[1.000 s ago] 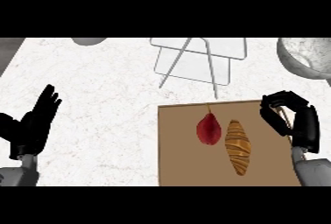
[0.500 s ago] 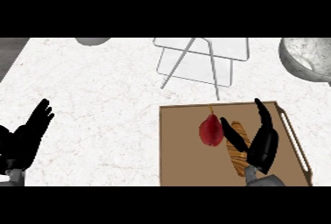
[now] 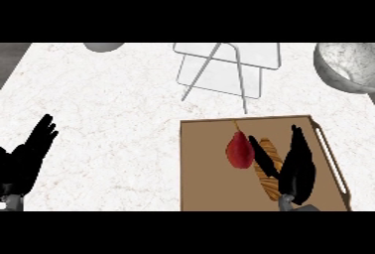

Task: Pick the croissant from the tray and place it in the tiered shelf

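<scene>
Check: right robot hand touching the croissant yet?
Cannot tell. In the head view the right robot hand overlaps the croissant from above, so contact or a gap is hidden.

I see a red pepper [image 3: 239, 151], a grey bowl [image 3: 345, 65] at the white desk's [image 3: 110, 109] far right corner.

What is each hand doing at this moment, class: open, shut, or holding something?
Left hand: open, fingers up, resting near the view's left edge, holding nothing.
Right hand: open, fingers straight over the croissant on the tray, not curled round it.
</scene>
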